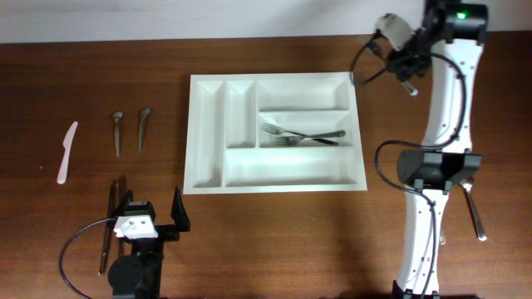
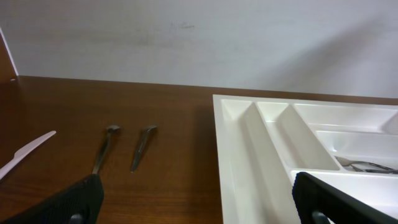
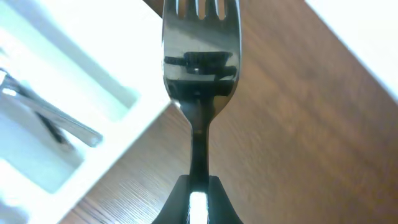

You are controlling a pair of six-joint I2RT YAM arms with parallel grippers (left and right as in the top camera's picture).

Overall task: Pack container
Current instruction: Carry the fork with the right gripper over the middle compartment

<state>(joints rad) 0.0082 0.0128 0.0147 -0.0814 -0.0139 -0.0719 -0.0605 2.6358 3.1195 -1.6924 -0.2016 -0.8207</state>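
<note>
Only the right wrist view shows the grasp. There the right fingers (image 3: 177, 208) are clenched on the handle of a fork (image 3: 201, 56), tines pointing away from the camera, over bare tabletop (image 3: 292, 137) just beside a corner of the container (image 3: 93, 68). From overhead that fork is mostly hidden by the arm, off the container's far right corner.

The left wrist view shows the left fingers (image 2: 68, 205) spread wide with nothing between them, looking low across the wood at the container's left wall. The overhead view adds a slim dark utensil (image 1: 105, 241) lying under that arm, which the wrist camera does not show.

The container sits in the middle of the tabletop, square to its edges. Two forks (image 1: 301, 135) lie crossed in the middle long compartment. The two narrow upright compartments on its left and the top and bottom long compartments hold nothing.

Left of the container, well apart from it, two spoons (image 1: 130, 129) lie side by side, and a white plastic knife (image 1: 66, 152) lies further left. Another metal utensil (image 1: 475, 214) lies at the right, partly under the right arm. A strip of bare wood runs between the spoons and the container's left edge, and another along its near edge.
</note>
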